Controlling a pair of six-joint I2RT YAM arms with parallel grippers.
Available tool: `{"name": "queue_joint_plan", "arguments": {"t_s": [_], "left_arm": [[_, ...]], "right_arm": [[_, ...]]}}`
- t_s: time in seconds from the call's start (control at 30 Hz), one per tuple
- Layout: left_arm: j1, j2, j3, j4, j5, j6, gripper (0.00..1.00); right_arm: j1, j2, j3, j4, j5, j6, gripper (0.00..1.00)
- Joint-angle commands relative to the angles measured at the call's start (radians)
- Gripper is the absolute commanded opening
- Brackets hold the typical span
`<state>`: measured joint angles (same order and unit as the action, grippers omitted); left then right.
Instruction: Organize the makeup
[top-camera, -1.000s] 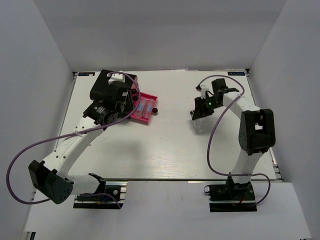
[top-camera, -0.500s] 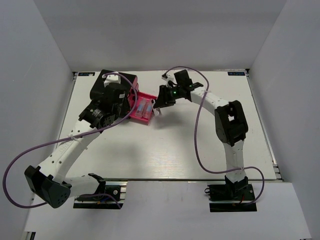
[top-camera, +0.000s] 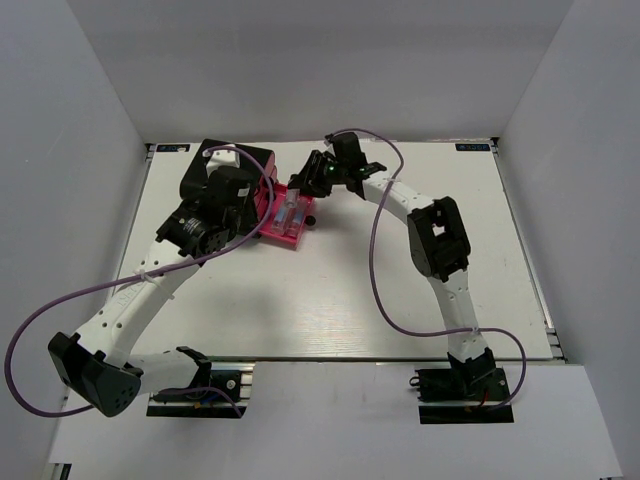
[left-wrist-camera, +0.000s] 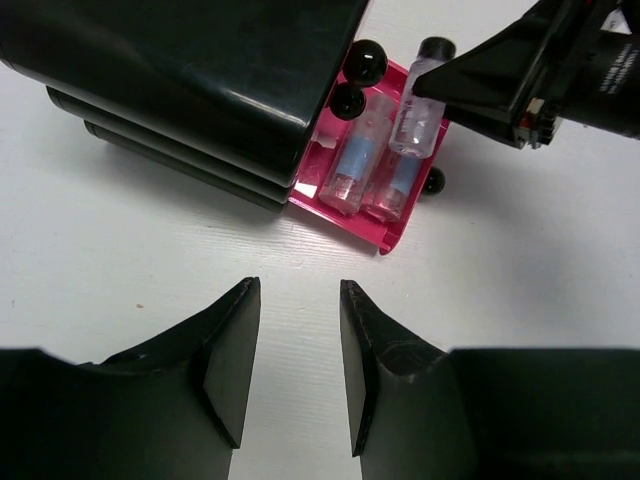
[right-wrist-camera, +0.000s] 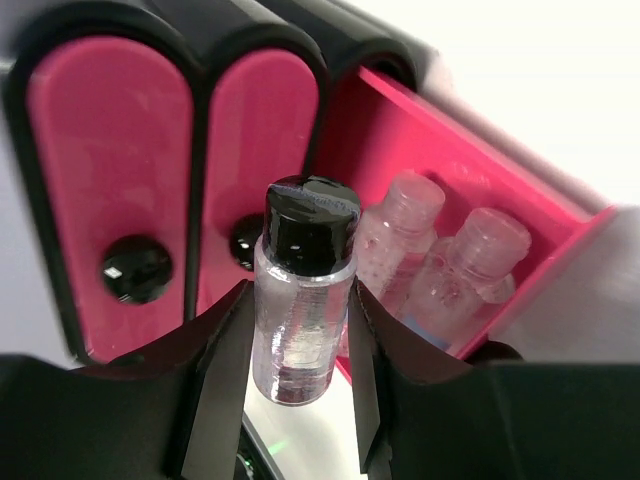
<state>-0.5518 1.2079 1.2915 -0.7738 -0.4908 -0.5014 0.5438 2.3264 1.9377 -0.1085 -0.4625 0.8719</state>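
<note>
My right gripper (right-wrist-camera: 300, 335) is shut on a small clear bottle (right-wrist-camera: 303, 300) with a black cap, held upright between the fingers. In the left wrist view that bottle (left-wrist-camera: 420, 95) hangs over the far end of the open pink drawer (left-wrist-camera: 345, 212). Two clear bottles with clear caps (right-wrist-camera: 400, 240) (right-wrist-camera: 468, 268) lie side by side in the drawer. My left gripper (left-wrist-camera: 298, 290) stands open over bare table in front of the drawer, with nothing between its fingers. From above, the right gripper (top-camera: 303, 186) sits at the drawer (top-camera: 290, 238). No other makeup shows.
The black box (left-wrist-camera: 200, 70) has pink drawer fronts (right-wrist-camera: 110, 150) with round black knobs (right-wrist-camera: 135, 268). It stands at the back left of the white table (top-camera: 350, 290). The left arm's wrist (top-camera: 210, 215) hangs over the box. White walls close in the table's sides.
The right arm swung from the right side of the table leftward to the open drawer, carrying the bottle. The left arm shifted only slightly.
</note>
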Motion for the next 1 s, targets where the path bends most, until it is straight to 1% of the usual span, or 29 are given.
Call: {"name": "queue_joint_plan", "arguments": {"t_s": [0.0,0.33,0.73,0.97], "left_arm": [[0.006,-0.021,0.045,-0.009,-0.022,0.02,0.48],[0.006,-0.021,0.045,-0.007,-0.031,0.041,0.48],[0.006,-0.038,0.026,-0.007,-0.031,0.043,0.49],[0.006,-0.034,0.028,-0.01,-0.022,0.044,0.48]], "right_arm": [[0.041,0.001,0.061,0.029,0.036,0.064,0.0],[0.079,-0.004,0.023,0.02,0.056,0.076,0.0],[0.091,-0.022,-0.029,0.027,0.064,0.078,0.0],[0.099,0.001,-0.017,0.043,0.07,0.075,0.0]]}}
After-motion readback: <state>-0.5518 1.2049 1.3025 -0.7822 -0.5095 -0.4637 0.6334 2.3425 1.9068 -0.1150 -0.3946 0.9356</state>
